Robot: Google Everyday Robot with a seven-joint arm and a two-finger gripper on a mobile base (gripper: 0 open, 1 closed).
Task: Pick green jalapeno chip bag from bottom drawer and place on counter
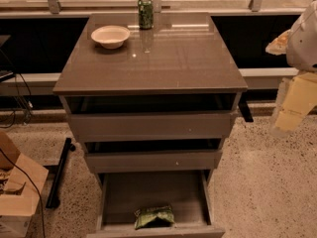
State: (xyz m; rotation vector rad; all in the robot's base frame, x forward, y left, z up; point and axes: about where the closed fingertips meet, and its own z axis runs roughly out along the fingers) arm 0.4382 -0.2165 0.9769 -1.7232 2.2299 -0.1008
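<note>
The green jalapeno chip bag (154,216) lies crumpled at the front of the bottom drawer (119,195), which is pulled out towards me. The counter (163,58) is the glossy grey-brown top of the cabinet above it. My gripper (293,105) hangs at the far right of the view, beside the cabinet and higher than the counter. It is well above and to the right of the bag and touches nothing.
A white bowl (110,36) and a green soda can (145,13) stand at the back of the counter. The two upper drawers (148,125) are pulled out a little. A cardboard box (17,192) and cables lie on the floor at left.
</note>
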